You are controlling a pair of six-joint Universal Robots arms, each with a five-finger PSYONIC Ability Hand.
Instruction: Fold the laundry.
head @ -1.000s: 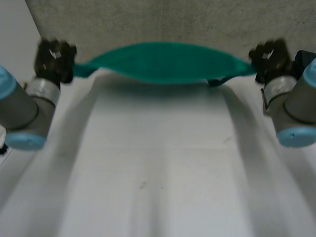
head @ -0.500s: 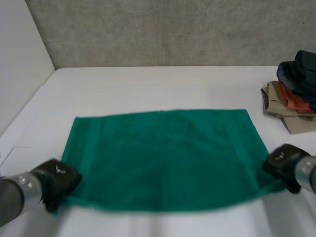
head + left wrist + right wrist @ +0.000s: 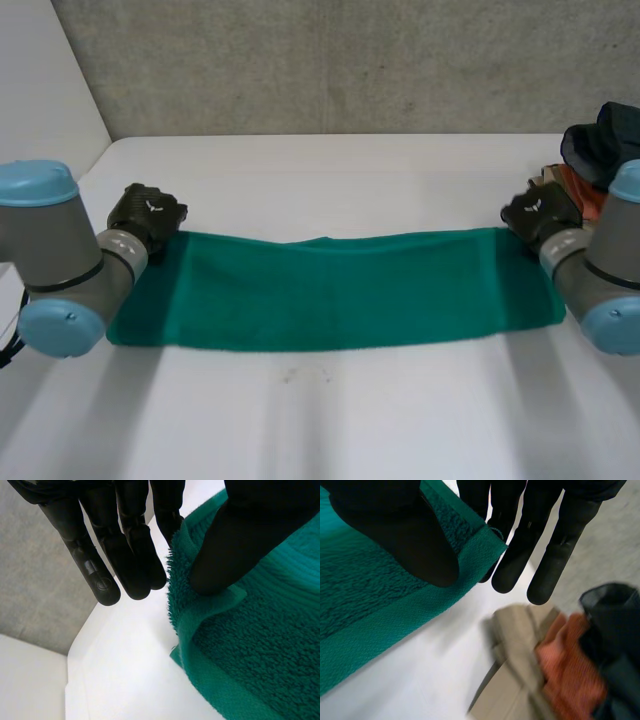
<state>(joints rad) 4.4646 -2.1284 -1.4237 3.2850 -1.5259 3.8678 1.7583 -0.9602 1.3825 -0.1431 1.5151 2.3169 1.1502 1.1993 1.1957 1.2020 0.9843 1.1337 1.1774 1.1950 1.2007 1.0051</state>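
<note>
Held up by its far corners over the white surface (image 3: 330, 420), the green towel (image 3: 330, 290) forms a long narrow band running from one arm to the other. The left hand (image 3: 148, 215) is at the band's far left corner. In the left wrist view its thumb (image 3: 235, 545) presses the raised terry edge against the nearest of the straight fingers (image 3: 132, 555), pinching it. The right hand (image 3: 540, 212) is at the far right corner. There the thumb (image 3: 405, 535) lies on top of the hemmed corner with the fingers (image 3: 520, 555) beneath, also pinching it. A pile of clothes (image 3: 595, 165) in beige, orange and dark blue sits just beyond the right hand.
</note>
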